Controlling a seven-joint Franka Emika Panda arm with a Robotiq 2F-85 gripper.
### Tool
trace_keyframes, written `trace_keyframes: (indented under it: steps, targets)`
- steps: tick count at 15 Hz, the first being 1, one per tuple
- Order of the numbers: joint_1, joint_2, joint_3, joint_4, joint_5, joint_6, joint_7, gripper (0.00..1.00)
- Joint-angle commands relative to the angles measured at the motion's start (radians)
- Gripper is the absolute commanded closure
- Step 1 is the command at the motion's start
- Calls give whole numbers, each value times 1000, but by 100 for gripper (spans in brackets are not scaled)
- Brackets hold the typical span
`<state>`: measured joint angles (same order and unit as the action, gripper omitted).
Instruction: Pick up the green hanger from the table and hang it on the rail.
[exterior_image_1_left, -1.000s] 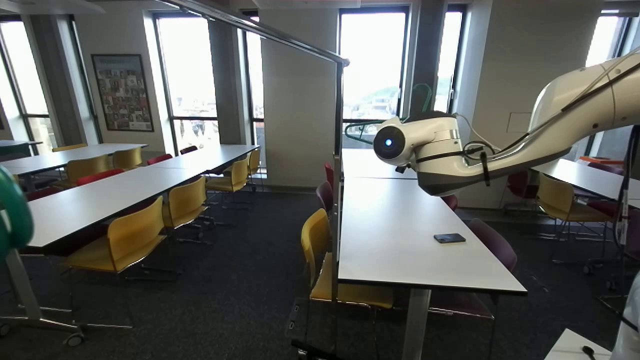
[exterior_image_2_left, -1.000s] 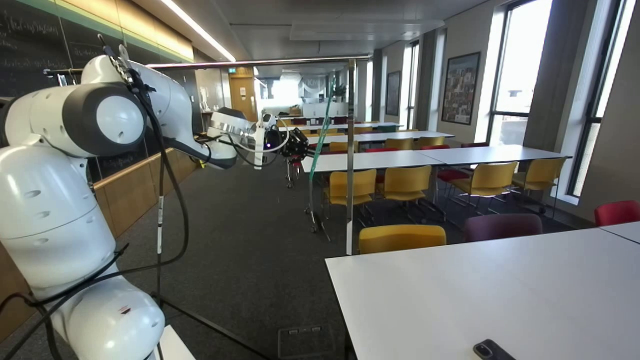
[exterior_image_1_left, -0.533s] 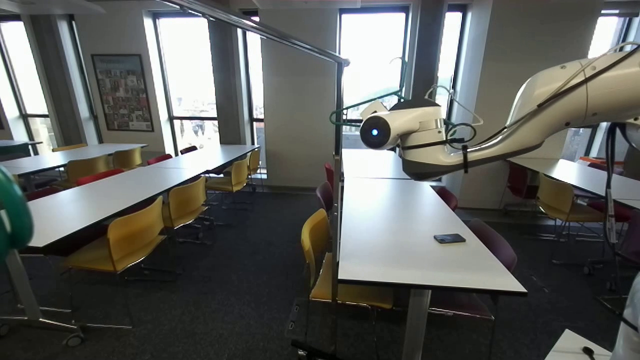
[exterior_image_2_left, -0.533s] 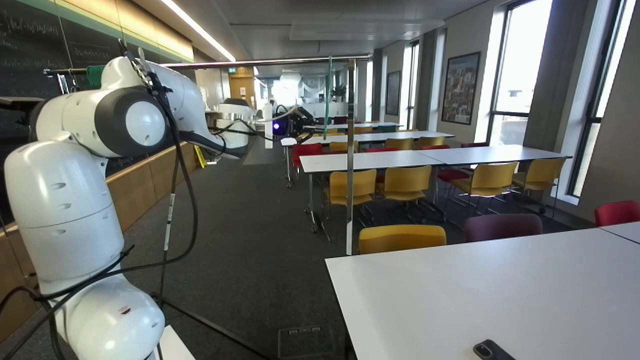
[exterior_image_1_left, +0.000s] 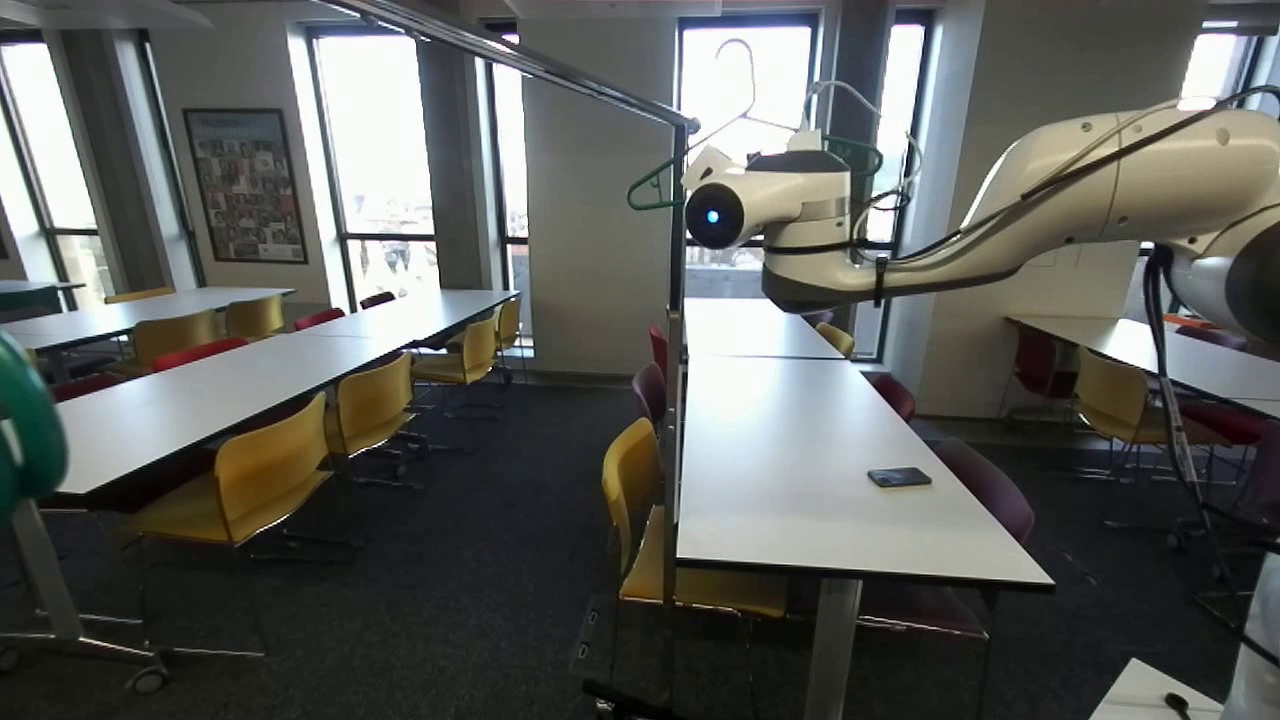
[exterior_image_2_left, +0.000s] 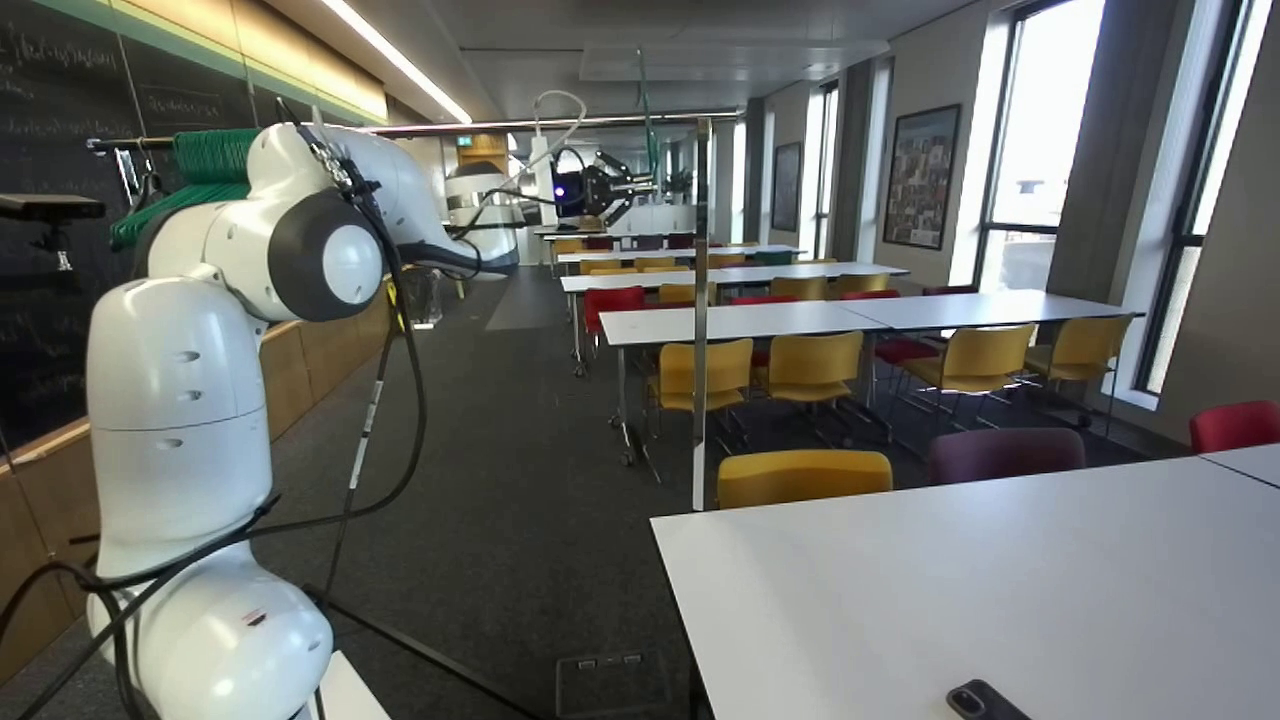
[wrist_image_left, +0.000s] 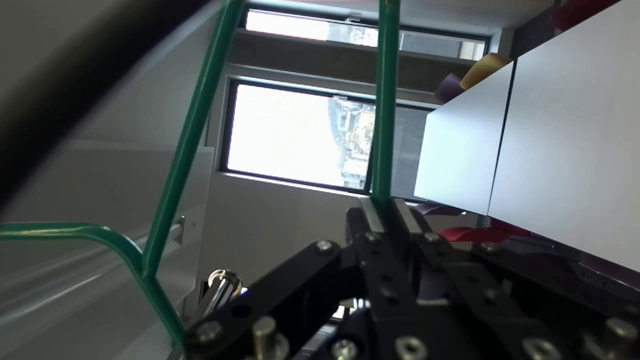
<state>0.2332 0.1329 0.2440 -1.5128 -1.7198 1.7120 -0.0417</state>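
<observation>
The green hanger (exterior_image_1_left: 651, 176) is in the air, roughly upright, with its hook at the top. In an exterior view (exterior_image_2_left: 647, 110) its hook stands higher than the rail (exterior_image_2_left: 600, 122). In the exterior view where the rail (exterior_image_1_left: 580, 80) runs slantwise, the hook shows right of the rail's end; they look apart. My gripper (wrist_image_left: 384, 207) is shut on the hanger's lower bar (wrist_image_left: 384, 100); the fingertips (exterior_image_2_left: 638, 185) sit below rail height. The rail's end (wrist_image_left: 220, 285) shows at lower left in the wrist view. The white table (exterior_image_1_left: 800, 450) stands below the arm.
An upright metal post (exterior_image_1_left: 678, 400) carries the rail's end. Several green hangers (exterior_image_2_left: 212, 155) hang at the rail's other end, beside the arm. A dark phone (exterior_image_1_left: 900, 477) lies on the table. Yellow and dark red chairs stand around. A blurred green thing (exterior_image_1_left: 25, 430) is at the left edge.
My gripper and the green hanger have risen and moved left in the exterior view with the slanting rail. The hanger has turned more upright, its hook passing from below to above rail height.
</observation>
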Motion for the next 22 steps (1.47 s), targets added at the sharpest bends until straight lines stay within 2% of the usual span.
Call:
trace_keyframes:
  steps: [1,6,7,13,17,22]
  targets:
    - [32,110,-2,202,35,-32,-189,98]
    - [74,237,-19,404,101,-82,-376,98]
    - [67,267,2,447,92,-102,-412,98]
    - [123,383,-1,613,65,-155,-578,98]
    - [130,426,12,676,108,-138,-631,98]
    - [122,423,18,660,145,-121,-595,98]
